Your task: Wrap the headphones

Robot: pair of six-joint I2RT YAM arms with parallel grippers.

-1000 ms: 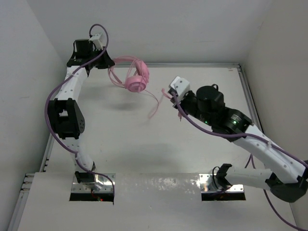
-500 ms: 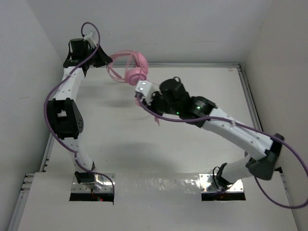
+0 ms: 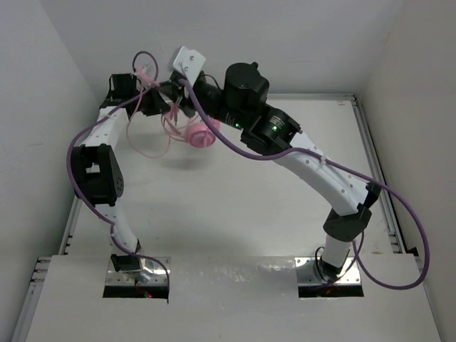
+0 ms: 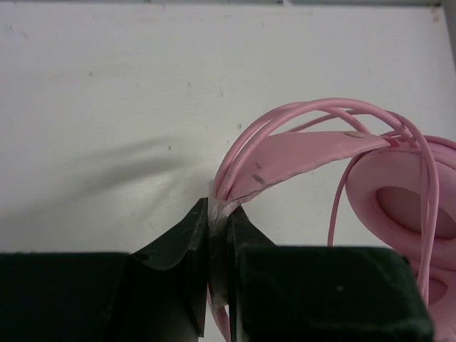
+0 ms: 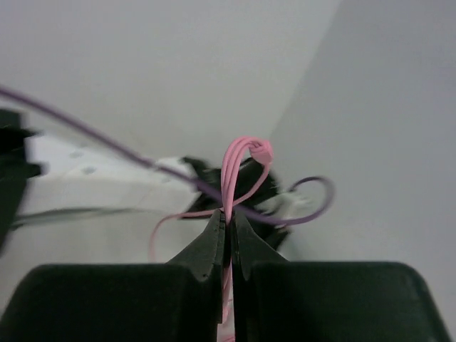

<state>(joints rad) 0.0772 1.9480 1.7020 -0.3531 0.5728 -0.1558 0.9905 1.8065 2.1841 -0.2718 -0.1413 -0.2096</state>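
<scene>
The headphones (image 3: pixel 201 132) hang above the bench's (image 3: pixel 249 206) far left, headband (image 4: pixel 299 153) pinched in the left claw (image 4: pixel 217 208); the right claw (image 5: pixel 227 217) is clamped on cable (image 5: pixel 239 160) loops high above it; a hard tug could yank the headband free, or slack spill the loops.

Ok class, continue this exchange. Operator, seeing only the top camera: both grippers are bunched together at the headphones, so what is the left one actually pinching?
Observer: The left gripper is shut on the headband, with cable strands running into the jaws beside it.
Operator: And the right one?
Observer: The right gripper is shut on a bundle of cable loops only, which stands up above its jaws.
Operator: Where is the nearest earcup?
Observer: One earcup hangs just right of the left gripper, with cable crossing its face.
</scene>
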